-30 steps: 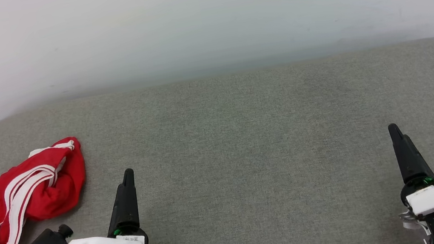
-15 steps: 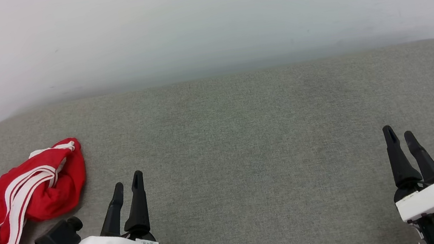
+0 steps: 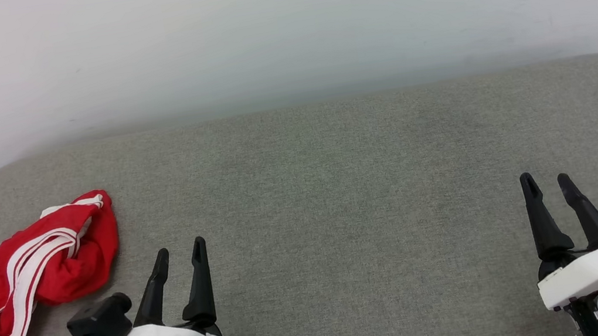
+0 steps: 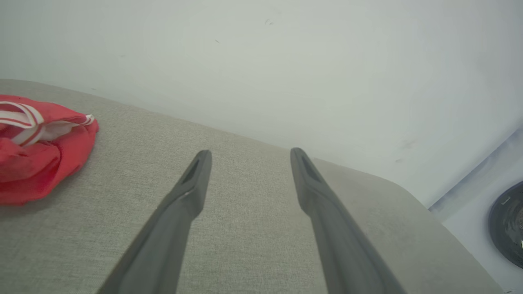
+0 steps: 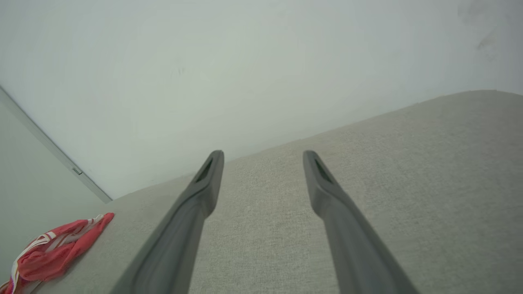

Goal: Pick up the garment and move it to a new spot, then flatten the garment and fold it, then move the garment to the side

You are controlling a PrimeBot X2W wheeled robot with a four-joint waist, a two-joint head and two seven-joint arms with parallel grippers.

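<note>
Crumpled shirt [image 3: 33, 273] lies diag., near-left to far-right. L tool [image 3: 181, 249] is just right of shirt, so nearer; R tool [image 3: 545, 178] well apart. Both tools spread, empty.

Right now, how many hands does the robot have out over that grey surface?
2. The left hand sits lower left, beside the crumpled red garment but not touching it; the right hand sits lower right. Both are open and empty.

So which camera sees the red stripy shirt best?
The head view: the crumpled red fabric shirt with white stripes lies whole there. The left wrist view crops it at the edge; the right wrist view shows it small, in a corner.
</note>
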